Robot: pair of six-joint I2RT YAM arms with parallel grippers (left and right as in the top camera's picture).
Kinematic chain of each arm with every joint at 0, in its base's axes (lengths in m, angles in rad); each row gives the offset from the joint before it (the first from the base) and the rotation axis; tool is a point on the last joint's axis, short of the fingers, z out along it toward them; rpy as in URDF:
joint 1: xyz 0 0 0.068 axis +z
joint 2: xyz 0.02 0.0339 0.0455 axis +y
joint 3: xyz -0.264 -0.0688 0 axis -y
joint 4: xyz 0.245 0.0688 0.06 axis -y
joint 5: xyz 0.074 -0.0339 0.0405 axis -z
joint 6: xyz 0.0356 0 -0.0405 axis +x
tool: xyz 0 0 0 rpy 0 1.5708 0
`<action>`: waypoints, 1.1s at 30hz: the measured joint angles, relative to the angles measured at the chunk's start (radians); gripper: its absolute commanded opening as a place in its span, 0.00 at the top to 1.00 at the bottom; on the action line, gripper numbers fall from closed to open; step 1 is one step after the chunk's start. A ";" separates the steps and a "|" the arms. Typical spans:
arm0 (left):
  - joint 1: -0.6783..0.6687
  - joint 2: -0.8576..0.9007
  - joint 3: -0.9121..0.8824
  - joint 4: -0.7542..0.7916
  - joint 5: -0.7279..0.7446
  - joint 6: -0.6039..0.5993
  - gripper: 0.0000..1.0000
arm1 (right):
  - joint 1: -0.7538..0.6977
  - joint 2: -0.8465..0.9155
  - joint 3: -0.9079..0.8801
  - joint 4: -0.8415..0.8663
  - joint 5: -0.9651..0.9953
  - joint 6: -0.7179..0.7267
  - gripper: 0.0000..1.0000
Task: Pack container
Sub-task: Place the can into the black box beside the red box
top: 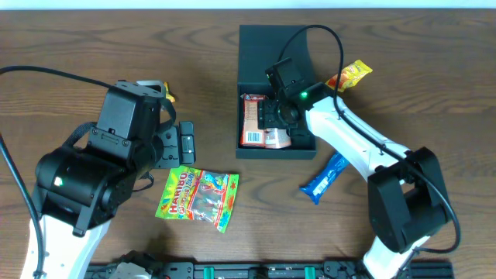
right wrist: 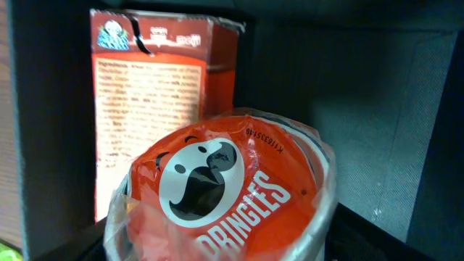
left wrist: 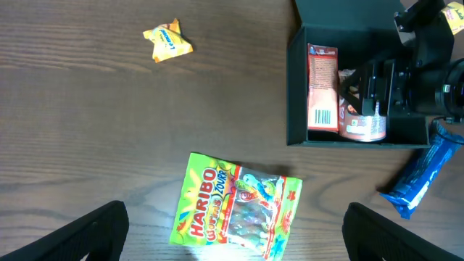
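The left gripper (left wrist: 235, 217) is seen with fingers (left wrist: 94, 232) spread wide and nothing held, above a Haribo bag (top: 198, 194) laid on the wooden table (top: 77, 46). The right gripper (top: 277, 116) is lowered into the container (top: 273, 152), right at a Pringles can (right wrist: 217, 196); whether the can is grasped or released cannot be told. The dark teal container is placed at the table's far middle, lid flap open. A red carton (right wrist: 152, 94) is stood beside the can inside. A blue packet (top: 324, 178) and a yellow packet (top: 349, 76) are seen just outside.
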 measured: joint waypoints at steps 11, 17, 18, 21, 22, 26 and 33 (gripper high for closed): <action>0.000 0.000 0.000 0.000 0.000 0.000 0.05 | 0.000 0.000 0.000 -0.049 0.020 0.009 0.17; 0.000 0.000 0.000 0.000 0.000 0.000 0.05 | 0.000 0.000 0.000 -0.066 0.021 0.024 0.20; 0.000 0.000 0.000 0.000 0.000 0.000 0.05 | 0.000 0.000 0.000 -0.066 0.021 0.026 0.21; 0.000 0.000 0.000 0.000 0.000 0.000 0.05 | 0.000 0.000 0.000 -0.069 0.020 0.032 0.21; 0.000 0.000 0.000 0.000 0.000 0.000 0.05 | 0.000 0.000 0.000 -0.070 0.020 0.031 0.22; 0.000 0.000 0.000 0.000 0.000 0.000 0.05 | 0.000 -0.006 0.000 -0.086 0.020 0.022 0.49; 0.000 0.000 0.000 0.000 0.000 0.000 0.05 | -0.003 -0.204 0.000 -0.212 0.039 -0.019 0.41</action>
